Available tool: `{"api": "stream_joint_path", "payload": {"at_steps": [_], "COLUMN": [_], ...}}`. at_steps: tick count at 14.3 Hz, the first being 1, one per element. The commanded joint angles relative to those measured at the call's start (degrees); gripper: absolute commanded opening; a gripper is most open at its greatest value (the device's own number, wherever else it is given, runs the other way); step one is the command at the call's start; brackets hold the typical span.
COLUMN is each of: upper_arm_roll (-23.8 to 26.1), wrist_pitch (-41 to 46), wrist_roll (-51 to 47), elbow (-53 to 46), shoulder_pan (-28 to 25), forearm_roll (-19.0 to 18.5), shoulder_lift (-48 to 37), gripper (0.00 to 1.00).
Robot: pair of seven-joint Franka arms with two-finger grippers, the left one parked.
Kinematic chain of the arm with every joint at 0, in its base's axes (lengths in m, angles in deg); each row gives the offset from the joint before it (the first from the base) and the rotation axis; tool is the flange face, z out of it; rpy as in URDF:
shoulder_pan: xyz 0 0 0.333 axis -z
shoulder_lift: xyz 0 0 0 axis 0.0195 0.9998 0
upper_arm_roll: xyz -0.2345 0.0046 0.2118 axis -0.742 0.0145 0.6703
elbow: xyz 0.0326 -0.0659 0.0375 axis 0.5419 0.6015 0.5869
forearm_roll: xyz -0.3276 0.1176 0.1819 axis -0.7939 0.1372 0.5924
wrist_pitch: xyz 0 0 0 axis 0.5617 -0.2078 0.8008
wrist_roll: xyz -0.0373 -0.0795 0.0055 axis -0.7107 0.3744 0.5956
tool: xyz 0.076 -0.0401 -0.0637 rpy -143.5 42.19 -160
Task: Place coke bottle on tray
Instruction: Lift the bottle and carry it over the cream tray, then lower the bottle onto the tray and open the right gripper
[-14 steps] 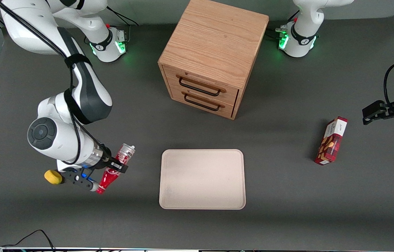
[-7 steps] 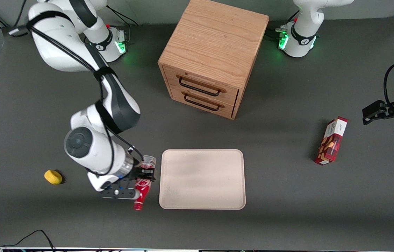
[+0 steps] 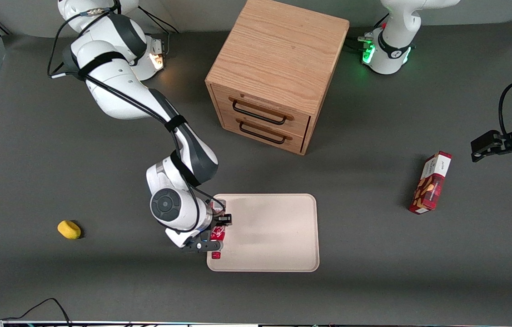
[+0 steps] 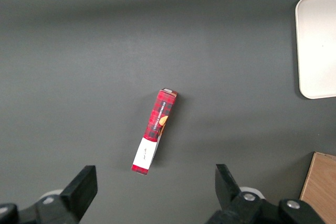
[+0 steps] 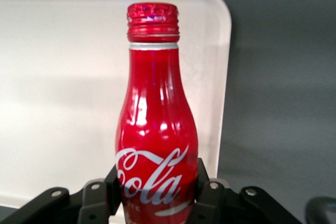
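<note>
The gripper (image 3: 217, 231) is clenched on the bottle (image 3: 217, 234), its dark fingers (image 5: 207, 195) pressing the lower body on both sides around the white script logo. In the wrist view the bottle (image 5: 156, 124) points its red cap away from the fingers, with the tray (image 5: 63, 87) filling the background beneath it.

From the front, the bottle hangs over the tray (image 3: 278, 236) at the edge nearest the working arm's end, close to the tray's corner nearest the front camera. Whether it is touching the tray surface cannot be told; it looks held aloft and tilted or lying rather than upright.

The main risk is position: the bottle sits right at the tray's edge, so a release here could land it on the raised rim, and it could tip or roll off onto the table. A slim round bottle laid on its side would probably roll freely; set down tilted on its narrow base, it could topple. Letting go from a height would make either worse.

Farther out from the tray, the cabinet (image 3: 278, 72), the snack box (image 3: 430, 184) and a small yellow object (image 3: 69, 229) all stand well apart from it and seem unlikely to interfere.
</note>
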Motion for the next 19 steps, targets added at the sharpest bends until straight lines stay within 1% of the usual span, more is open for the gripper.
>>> {"api": "stream_joint_path", "payload": {"at_steps": [1,6,7,8,10,11,12,13,14,15,19], "upper_arm_roll": [-0.64,-1.26,-1.26,-1.26,-1.35,-1.26,-1.35,-1.43,-1.96,-2.14,-2.14], "wrist_pitch": [0.46,-1.48,-1.74,-1.75,-1.83,-1.92,-2.1,-2.97,-3.76,-4.2,-5.0], "wrist_roll": [0.93,0.75,0.75,0.58,0.58,0.67,0.84,1.1,1.37,1.28,1.28], "elbow": [-3.15,-2.97,-2.88,-2.88,-2.88,-2.79,-2.62,-2.36,-2.27,-2.01,-1.92], "shoulder_pan": [-1.01,-1.19,-1.19,-1.19,-1.19,-1.19,-1.19,-1.19,-1.19,-1.19,-1.27], "forearm_roll": [0.49,0.23,0.14,0.14,0.14,0.14,0.05,-0.12,-0.12,-0.21,-0.21], "shoulder_lift": [2.39,4.32,4.41,4.67,4.68,4.68,4.76,4.85,4.85,5.03,5.2], "gripper": [0.0,0.02,0.04,0.14,0.23,0.41,0.69,0.8,0.87,1.0,1.0]}}
